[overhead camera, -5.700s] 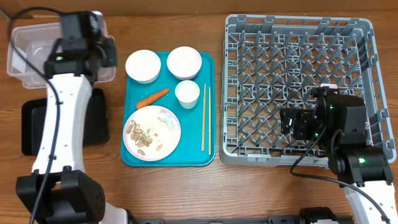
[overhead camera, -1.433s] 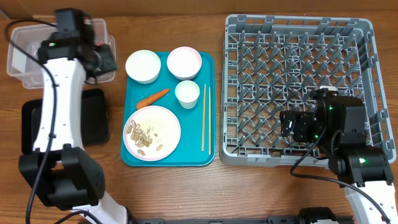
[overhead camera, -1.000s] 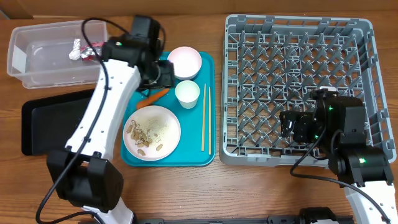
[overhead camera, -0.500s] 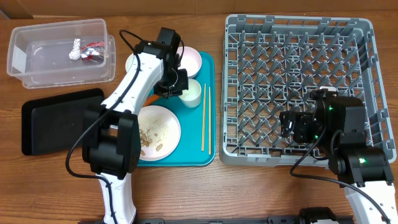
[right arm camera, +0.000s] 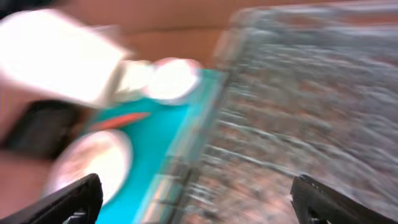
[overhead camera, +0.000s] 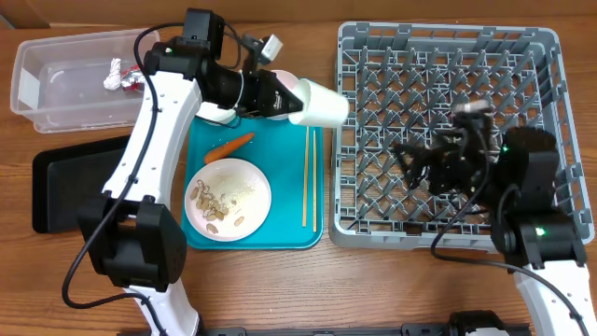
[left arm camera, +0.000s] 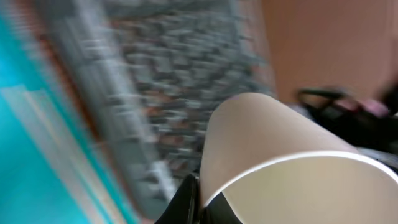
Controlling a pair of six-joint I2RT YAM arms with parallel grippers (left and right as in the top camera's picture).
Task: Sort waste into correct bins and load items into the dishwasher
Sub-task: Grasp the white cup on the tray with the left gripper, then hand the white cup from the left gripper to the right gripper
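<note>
My left gripper [overhead camera: 283,99] is shut on the small white cup [overhead camera: 319,104] and holds it tilted on its side above the teal tray's right edge, close to the grey dish rack [overhead camera: 448,56]. The blurred left wrist view shows the cup [left arm camera: 267,143] pinched by its rim in my gripper [left arm camera: 202,205]. My right gripper [overhead camera: 420,163] is open and empty over the rack; its wrist view [right arm camera: 196,186] is blurred. The wrapper [overhead camera: 126,75] lies in the clear tub [overhead camera: 56,98]. The carrot [overhead camera: 229,145], the plate [overhead camera: 252,182] with scraps [overhead camera: 213,201] and the chopsticks [overhead camera: 306,177] lie on the tray. One bowl [overhead camera: 291,84] shows partly; the other is mostly hidden under my left arm.
The teal tray [overhead camera: 280,233] sits between the bins and the rack. The black tray [overhead camera: 65,187] lies at the left, below the tub. The right wrist view shows the cup [right arm camera: 62,56], a bowl [right arm camera: 168,78], the plate [right arm camera: 93,162] and the rack [right arm camera: 298,124].
My left gripper dropped the wrapper in the tub, came over the tray, took the cup and lifted it right towards the rack. My right gripper moved left and up over the rack.
</note>
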